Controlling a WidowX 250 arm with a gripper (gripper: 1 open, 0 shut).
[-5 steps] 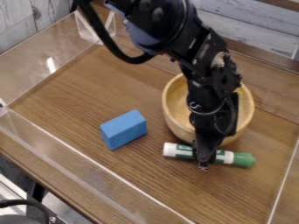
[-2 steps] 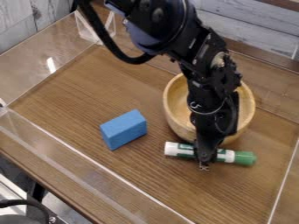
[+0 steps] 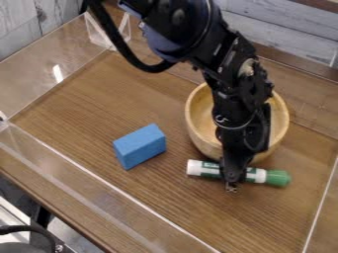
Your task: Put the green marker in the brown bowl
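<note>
Surface: wooden surface (image 3: 93, 109) with brown grain, enclosed by clear low walls (image 3: 27, 143) on its sides; a pale plank wall is seen behind, at the top right.
Blue block: a blue rectangular block (image 3: 138, 145) lies flat on the surface, left of the middle, well apart from the other things.
Green marker: the green marker (image 3: 211, 170) lies on its side on the surface, right of the middle, right of the blue block. Its green cap end points to the right. It is outside the bowl, just in front of the bowl's wall.
Brown bowl: the brown bowl (image 3: 199, 124) stands upright on the surface, behind the marker. Much of its inside is hidden by the arm.
Arm: the black arm (image 3: 199, 44) comes from the top left and bends down over the bowl.
Hand: the hand (image 3: 235, 180) points nearly straight down onto the middle of the marker. Its fingers stand on both sides of the barrel, pressed in on it, so it is pinching the marker, which rests on the surface.
</note>
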